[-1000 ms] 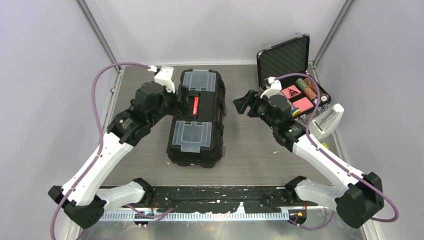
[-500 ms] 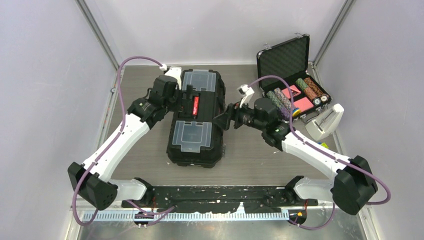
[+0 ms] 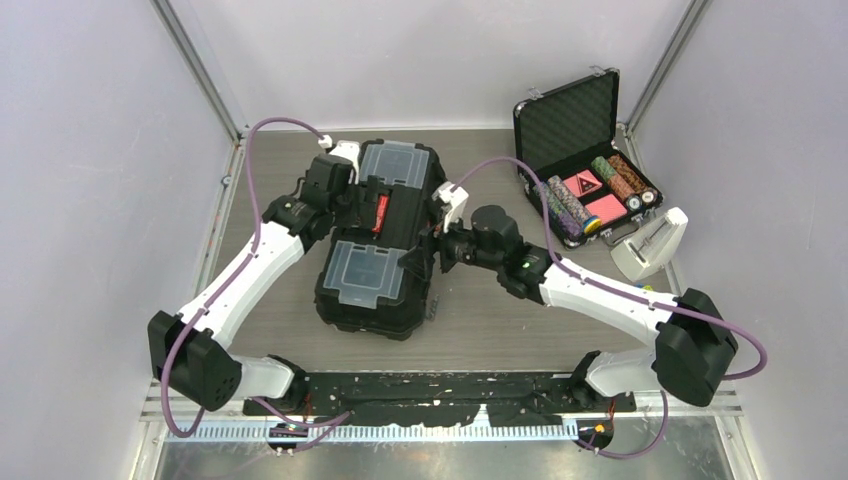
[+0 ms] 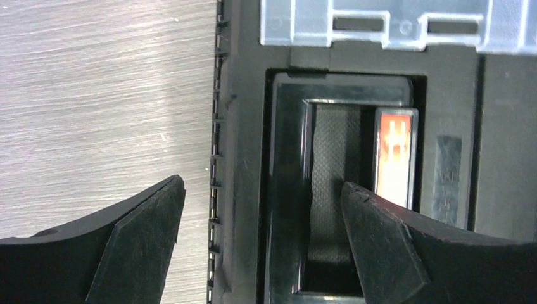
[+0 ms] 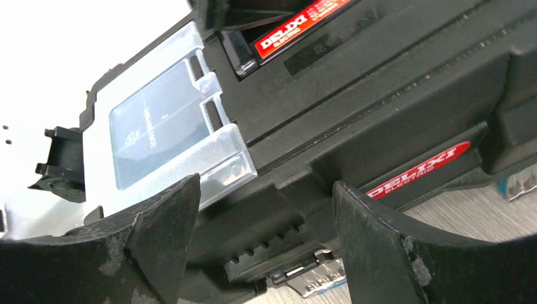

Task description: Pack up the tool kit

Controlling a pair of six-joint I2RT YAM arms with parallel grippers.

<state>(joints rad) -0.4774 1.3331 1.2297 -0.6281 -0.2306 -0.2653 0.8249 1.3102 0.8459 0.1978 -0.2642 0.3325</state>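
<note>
Currently toolbox (image 3: pixel 375 250) black, shut, skewed — clear lids (image 3: pixel 365 272), red label (image 3: pixel 380 212); left hand (image 4: pixel 261 187), right hand (image 5: pixel 266 183) released.

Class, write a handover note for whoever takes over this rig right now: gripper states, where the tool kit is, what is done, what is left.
Toolbox: mid-table, skewed, main lid down, both clear lids shut.
Left gripper: jaws open, astride its left rim beside the red label, holding nothing.
Right gripper: jaws open at its right side, holding nothing.
Done: box closed. Left: confirm the latches; their state is unreadable here.
</note>
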